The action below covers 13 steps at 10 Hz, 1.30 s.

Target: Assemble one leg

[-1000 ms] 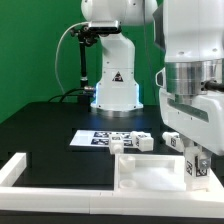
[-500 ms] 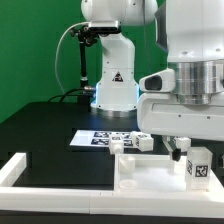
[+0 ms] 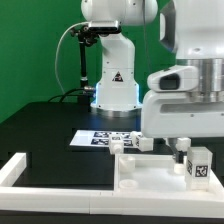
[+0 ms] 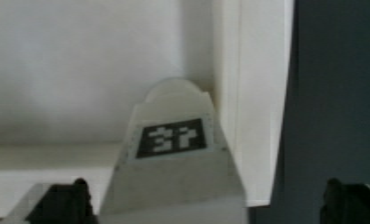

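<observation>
We see one black table, one white tabletop, one marker board and one tagged leg. The gripper hangs spread above the leg, touching nothing. We cannot read the tag patterns.

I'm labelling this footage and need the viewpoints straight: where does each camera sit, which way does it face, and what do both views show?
Exterior view: off the arm, low at table level, facing the robot base across the marker board; the arm's wrist fills the exterior view's right.
Wrist view: on the wrist, looking down between the claw fingertips at a tagged white leg.
Shared: the tagged leg.
</observation>
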Motion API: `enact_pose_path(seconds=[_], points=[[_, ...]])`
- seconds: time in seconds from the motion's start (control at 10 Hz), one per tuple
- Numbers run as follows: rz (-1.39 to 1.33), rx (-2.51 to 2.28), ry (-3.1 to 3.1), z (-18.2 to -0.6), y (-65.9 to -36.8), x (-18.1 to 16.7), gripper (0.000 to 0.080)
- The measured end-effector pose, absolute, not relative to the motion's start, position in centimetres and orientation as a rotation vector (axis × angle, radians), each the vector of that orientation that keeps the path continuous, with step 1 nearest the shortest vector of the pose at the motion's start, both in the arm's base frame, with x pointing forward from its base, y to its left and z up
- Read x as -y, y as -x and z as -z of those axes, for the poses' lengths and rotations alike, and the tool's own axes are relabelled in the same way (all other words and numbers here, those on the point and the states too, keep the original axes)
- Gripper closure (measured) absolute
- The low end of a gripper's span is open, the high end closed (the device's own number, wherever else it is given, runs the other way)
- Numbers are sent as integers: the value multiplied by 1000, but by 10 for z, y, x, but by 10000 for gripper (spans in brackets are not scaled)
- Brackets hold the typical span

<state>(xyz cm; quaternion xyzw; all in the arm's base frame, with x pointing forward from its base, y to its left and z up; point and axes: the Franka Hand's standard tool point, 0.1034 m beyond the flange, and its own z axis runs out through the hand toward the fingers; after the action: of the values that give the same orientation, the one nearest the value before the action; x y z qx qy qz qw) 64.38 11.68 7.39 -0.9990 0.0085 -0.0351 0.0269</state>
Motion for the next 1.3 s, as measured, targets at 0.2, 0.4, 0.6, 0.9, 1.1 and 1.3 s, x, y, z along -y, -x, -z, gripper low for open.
enact_pose_path(seconds=[0.2,0.4,0.6,0.9,1.1,1.3], points=[[107,-76,3084,-74,-644,-116,376],[98,-393,3056,-73,-644,-112,510],[89,-740,2986,-73,-645,-110,510],[13,-1605,2598,-71,-642,-111,510],[-29,-1886,2365,-70,-642,-108,510],[-31,-1914,2345,-70,-642,-109,489]])
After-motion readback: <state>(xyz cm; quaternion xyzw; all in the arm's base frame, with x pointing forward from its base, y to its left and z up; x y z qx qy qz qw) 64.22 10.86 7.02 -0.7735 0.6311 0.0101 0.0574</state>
